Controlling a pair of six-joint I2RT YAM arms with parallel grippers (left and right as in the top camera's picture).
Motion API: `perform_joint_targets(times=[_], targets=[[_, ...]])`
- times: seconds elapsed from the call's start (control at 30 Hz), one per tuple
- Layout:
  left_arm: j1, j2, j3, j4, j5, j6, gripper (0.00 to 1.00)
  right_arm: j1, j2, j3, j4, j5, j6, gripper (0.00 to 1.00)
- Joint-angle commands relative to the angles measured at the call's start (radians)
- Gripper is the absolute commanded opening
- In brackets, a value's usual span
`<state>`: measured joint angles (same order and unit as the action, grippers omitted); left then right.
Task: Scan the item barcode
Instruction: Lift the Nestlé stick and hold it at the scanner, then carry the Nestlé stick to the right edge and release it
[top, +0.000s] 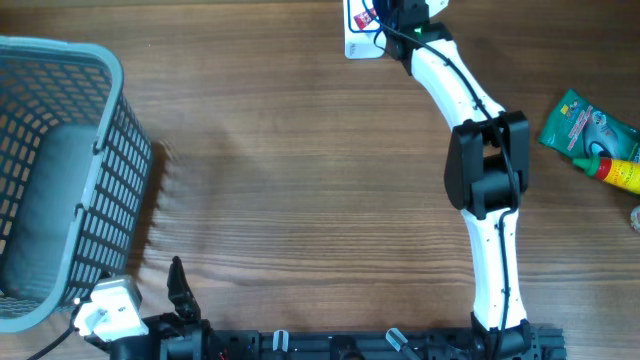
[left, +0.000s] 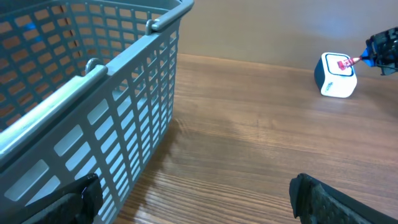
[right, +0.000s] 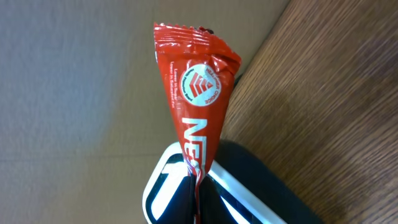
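**Red packet held at the scanner, left arm idle**

By count there are two arms, one grey basket (top: 110, 150), one white scanner (left: 336, 78), one red packet (right: 196, 93), one green packet (top: 583, 125) and one yellow bottle with a green cap (top: 615, 172), all on or over a wooden table (top: 300, 180).

The right gripper (top: 392, 18) is closed tight on one end of the red packet. The rest of the wrapper sticks out past the fingertips, with its crimped seal at the free end. The packet sits over the scanner at the far edge of the table. Whether it touches the scanner cannot be told.

The left gripper (left: 196, 196) stands wide apart and holds nothing, with bare wood between its two fingers.

The right arm reaches from the near edge across the whole table to the far edge, with a slight bend at its dark elbow joint. The left arm is tucked back at the near edge, just beside the basket's near corner.

The green packet and the bottle lie together at the right side, well apart from the scanner
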<state>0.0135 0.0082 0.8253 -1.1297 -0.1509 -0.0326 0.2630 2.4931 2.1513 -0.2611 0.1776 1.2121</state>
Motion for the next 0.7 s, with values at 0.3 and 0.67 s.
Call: perform_joint_targets(times=[0.3,0.67], targets=[[0.005,-0.003,0.002,0.002,0.005,-0.006,1.0,-0.243,-0.246,0.112,-0.969,0.013,-0.152,0.04],[0.004,-0.003,0.002,0.003,0.005,-0.006,1.0,-0.558,-0.253,-0.098,-1.348,0.031,0.187,0.04]])
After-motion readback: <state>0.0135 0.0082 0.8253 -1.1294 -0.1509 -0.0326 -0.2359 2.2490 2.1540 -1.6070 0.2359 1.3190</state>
